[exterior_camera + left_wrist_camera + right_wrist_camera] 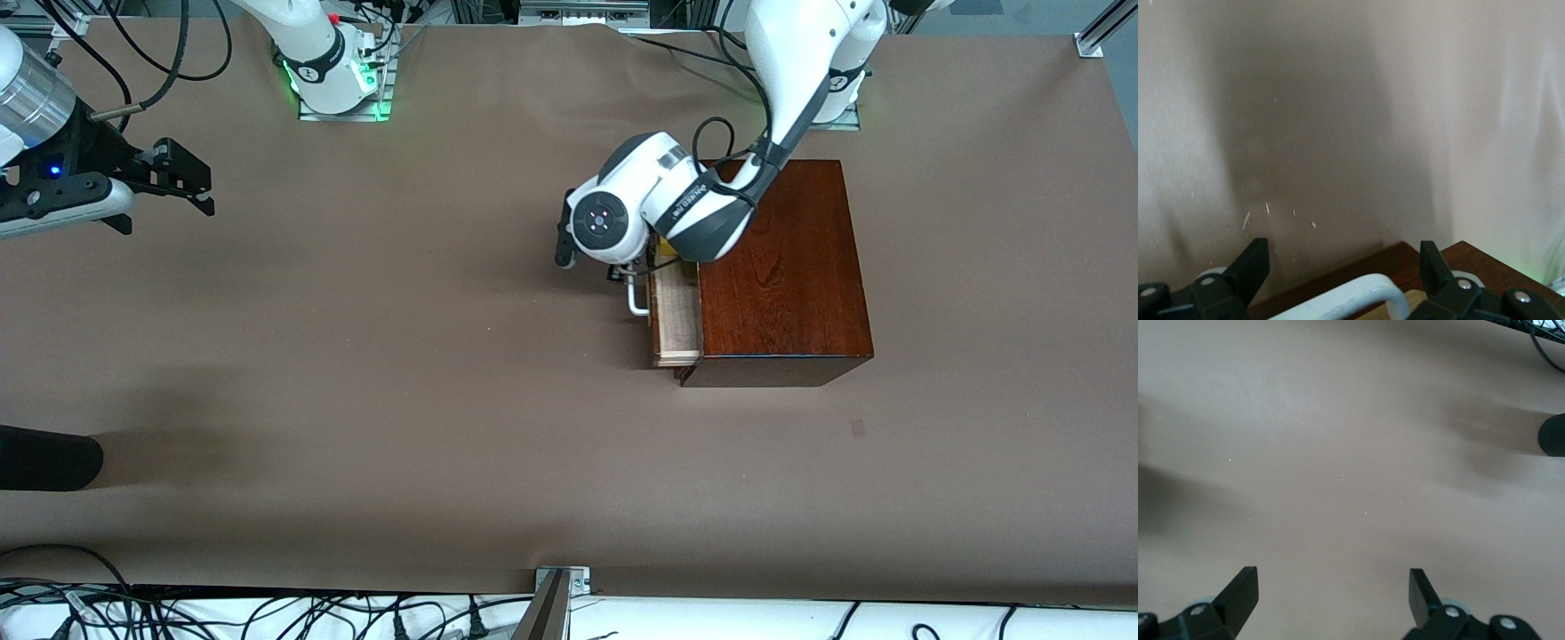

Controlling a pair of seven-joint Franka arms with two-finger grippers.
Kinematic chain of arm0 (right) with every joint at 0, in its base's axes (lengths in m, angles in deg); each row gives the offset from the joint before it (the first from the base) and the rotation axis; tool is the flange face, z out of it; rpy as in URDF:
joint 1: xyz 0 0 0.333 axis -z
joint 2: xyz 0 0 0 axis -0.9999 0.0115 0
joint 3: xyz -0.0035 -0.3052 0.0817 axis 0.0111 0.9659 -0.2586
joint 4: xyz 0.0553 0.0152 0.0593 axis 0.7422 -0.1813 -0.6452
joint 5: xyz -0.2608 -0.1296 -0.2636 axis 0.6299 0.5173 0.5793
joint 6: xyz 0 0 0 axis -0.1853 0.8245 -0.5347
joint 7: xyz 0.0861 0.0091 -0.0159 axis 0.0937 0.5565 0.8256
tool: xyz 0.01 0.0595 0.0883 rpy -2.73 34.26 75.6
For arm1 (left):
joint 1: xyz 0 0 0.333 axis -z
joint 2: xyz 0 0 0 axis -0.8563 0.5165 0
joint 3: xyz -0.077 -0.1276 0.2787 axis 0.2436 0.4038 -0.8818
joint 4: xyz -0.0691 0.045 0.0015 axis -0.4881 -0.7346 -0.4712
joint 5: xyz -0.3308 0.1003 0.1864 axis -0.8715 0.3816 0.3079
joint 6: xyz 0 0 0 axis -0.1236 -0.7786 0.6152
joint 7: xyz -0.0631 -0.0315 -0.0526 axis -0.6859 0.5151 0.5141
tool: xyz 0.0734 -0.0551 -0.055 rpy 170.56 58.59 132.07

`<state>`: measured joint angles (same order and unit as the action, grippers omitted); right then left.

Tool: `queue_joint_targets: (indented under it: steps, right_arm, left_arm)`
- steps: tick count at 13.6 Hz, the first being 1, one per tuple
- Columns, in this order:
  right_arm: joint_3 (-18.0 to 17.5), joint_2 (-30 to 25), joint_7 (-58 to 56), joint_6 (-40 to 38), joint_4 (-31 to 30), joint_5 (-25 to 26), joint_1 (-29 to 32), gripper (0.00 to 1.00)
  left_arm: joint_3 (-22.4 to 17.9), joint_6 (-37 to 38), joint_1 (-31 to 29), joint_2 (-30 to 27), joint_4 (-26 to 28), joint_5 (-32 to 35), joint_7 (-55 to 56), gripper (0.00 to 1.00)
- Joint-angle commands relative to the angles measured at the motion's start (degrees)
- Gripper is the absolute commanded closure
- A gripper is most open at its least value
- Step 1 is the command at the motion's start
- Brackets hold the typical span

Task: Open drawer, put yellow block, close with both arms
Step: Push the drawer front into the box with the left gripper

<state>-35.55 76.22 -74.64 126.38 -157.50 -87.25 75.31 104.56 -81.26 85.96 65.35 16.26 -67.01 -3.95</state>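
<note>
Left end effector (1345, 270) spread wide astride the part-open drawer's (676, 311) white handle (1351, 301), seemingly untouched; right end effector (1331, 593) waits wide at the front view's upper left.

I note a glossy dark mahogany box (782, 267), its drawer (676, 316) pale wood inside, handle (635, 300) white. A sliver of yellow block (665, 252) shows. Table cover (400, 356) plain brown. Arms white and grey; gripper fingers (1238, 590) black.
</note>
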Motion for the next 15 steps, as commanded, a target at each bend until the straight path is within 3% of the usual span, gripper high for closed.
queue_joint_targets:
  steps: [1, 15]
  right_arm:
    - [-0.29, 0.64, 0.78, -0.40, 1.31, 0.48, 0.41, 0.00]
    - [-0.29, 0.64, 0.78, -0.49, 1.22, 0.22, 0.50, 0.00]
  left_arm:
    - [-0.24, 2.90, -2.97, -1.53, 1.05, 2.04, -1.19, 0.00]
    - [-0.24, 4.49, -5.79, -2.85, 1.23, 3.27, -1.02, 0.00]
